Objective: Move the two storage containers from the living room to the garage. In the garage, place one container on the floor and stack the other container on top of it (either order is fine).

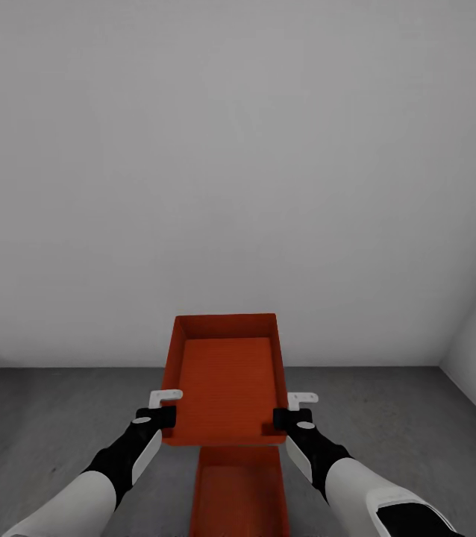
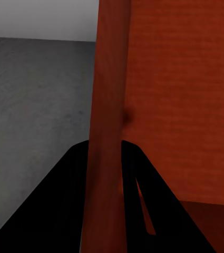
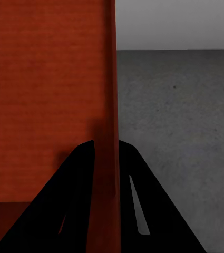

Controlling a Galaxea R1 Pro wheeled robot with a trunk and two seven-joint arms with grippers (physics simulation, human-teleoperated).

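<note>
Now both tools grip upper container (image 1: 227, 377)

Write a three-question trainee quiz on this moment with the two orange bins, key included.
1. True or false: the held container is gripped by both the left gripper and the right gripper, each clamped on a side wall.
2. Where is the second container?
A. On a shelf by the white wall
B. On the grey floor, below the held one
C. In the right gripper
3. Fill in: in the left wrist view, the fingers straddle the bin's ____.

Key: 1 true; 2 B; 3 wall
</note>
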